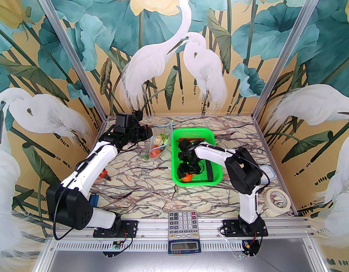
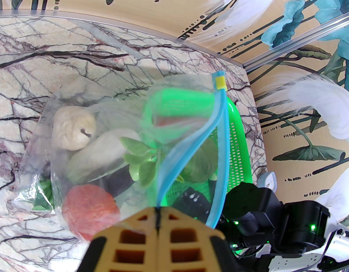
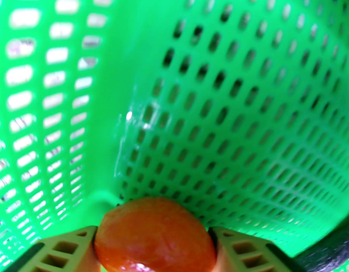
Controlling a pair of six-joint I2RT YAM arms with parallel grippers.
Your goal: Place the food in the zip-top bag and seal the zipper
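Nearest me, the right hand (image 3: 154, 232) gripped an orange tomato (image 3: 153, 225) in the green basket (image 3: 219, 95), evidently to carry it over. Beyond, the left hand (image 2: 158, 212) pinched the blue zipper (image 2: 219, 140) of the clear bag (image 2: 106, 109), holding its mouth open beside the basket, with other vegetables (image 2: 90, 211) already inside.

The zip-top bag (image 2: 112, 115) is thin clear plastic, glossy and wrinkled. Its zipper (image 2: 223, 140) is a smooth light-blue plastic strip. The mesh basket (image 3: 234, 109) is hard green plastic, shiny and full of small holes. The tomato (image 3: 154, 234) looks like smooth, glossy orange-red plastic. The table top (image 1: 151, 186) has a marble-like pattern and a matt finish. The frame rail (image 1: 151, 225) is pale brushed metal.
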